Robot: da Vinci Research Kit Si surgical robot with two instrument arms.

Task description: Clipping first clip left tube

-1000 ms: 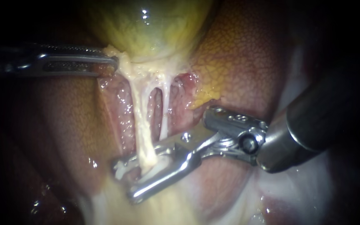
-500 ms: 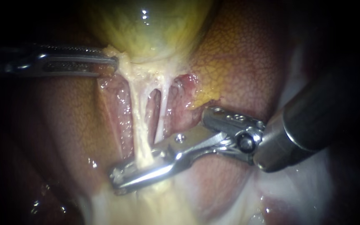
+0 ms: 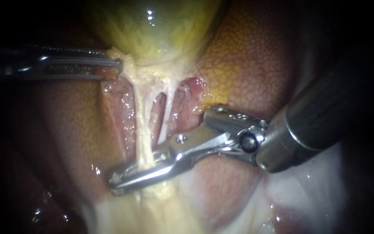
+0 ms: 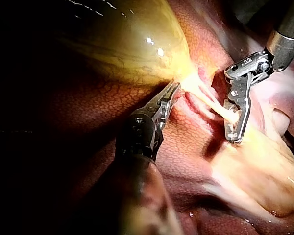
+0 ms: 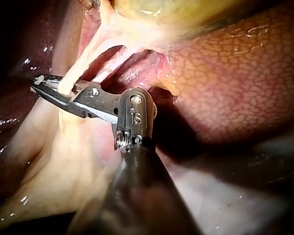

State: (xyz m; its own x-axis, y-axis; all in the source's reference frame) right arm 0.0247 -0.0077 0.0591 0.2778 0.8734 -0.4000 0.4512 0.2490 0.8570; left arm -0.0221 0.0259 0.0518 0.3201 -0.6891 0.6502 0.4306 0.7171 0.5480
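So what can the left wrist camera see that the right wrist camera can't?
Only the left wrist view shows my left instrument, its tip at the narrow end of the gallbladder, and most of that big yellow bulge. Both wrist views show the small screw on the side of the right instrument. Both show that instrument's jaws shut on the left tube, the speckled liver and at least an edge of the gallbladder.
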